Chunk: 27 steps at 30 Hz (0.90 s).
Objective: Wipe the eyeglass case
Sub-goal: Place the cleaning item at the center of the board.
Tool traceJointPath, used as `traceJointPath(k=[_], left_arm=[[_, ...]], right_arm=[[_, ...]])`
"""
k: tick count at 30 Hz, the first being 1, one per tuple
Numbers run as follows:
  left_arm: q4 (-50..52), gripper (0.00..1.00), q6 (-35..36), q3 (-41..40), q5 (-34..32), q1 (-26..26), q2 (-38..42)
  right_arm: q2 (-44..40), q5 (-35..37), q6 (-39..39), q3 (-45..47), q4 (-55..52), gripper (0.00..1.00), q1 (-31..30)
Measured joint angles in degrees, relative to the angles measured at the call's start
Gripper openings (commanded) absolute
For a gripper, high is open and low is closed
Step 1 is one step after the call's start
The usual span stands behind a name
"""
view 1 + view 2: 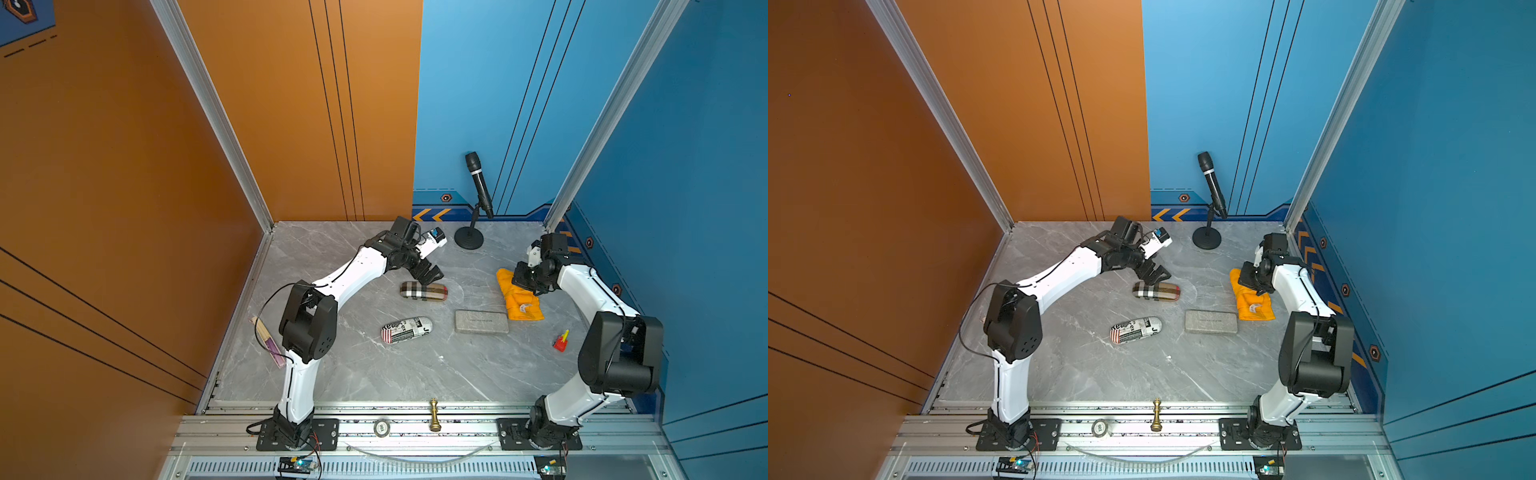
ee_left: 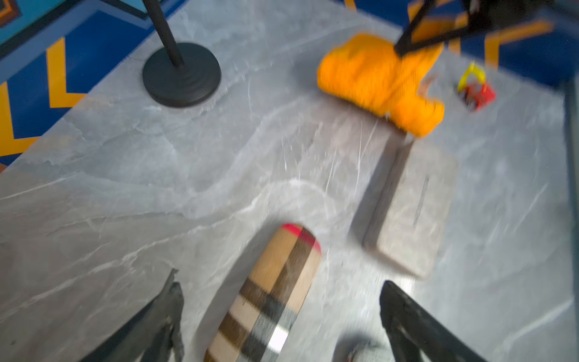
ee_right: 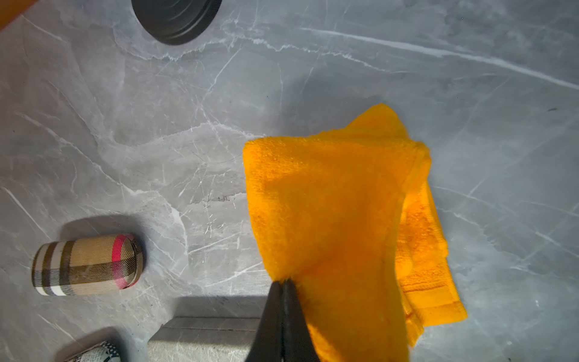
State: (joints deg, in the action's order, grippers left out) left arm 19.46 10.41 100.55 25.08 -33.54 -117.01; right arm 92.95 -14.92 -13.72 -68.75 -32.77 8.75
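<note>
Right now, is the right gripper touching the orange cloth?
Touching. The right wrist view shows the fingers of the right gripper pinched shut on a fold of the orange cloth, with no gap.

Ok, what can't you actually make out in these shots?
Right gripper: in both top views its wrist hides the tips pinching the orange cloth.
Plaid case: left wrist view, blurred, one end cut off by the frame edge.
Grey case: lettering too small to read in any view.
Red and yellow toy: too small to identify.
Flat sticks: partly behind the left arm in a top view.
</note>
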Motion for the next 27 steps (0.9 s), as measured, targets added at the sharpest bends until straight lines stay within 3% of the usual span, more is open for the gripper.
traceJointPath(k=[5,11,17,27], left_arm=[[-19.2,0.98,-23.7,1.3,2.2,-1.6,-5.0],[-34.6,0.98,-46.5,13.0,4.8,-5.5,-21.1],[-36.6,0.99,-58.1,23.3,6.4,-10.5,-32.3],[-40.6,0.92,-68.6,28.5,9.0,-14.5,-35.6]], right_arm=[[0.0,-4.2,-2.0,3.0,2.6,0.19,2.3],[0.0,-11.0,-5.7,6.6,6.6,0.18,4.6],[0.0,-17.1,-8.9,8.3,10.4,0.15,6.3],[0.0,-22.4,-12.8,9.4,15.0,0.13,6.9]])
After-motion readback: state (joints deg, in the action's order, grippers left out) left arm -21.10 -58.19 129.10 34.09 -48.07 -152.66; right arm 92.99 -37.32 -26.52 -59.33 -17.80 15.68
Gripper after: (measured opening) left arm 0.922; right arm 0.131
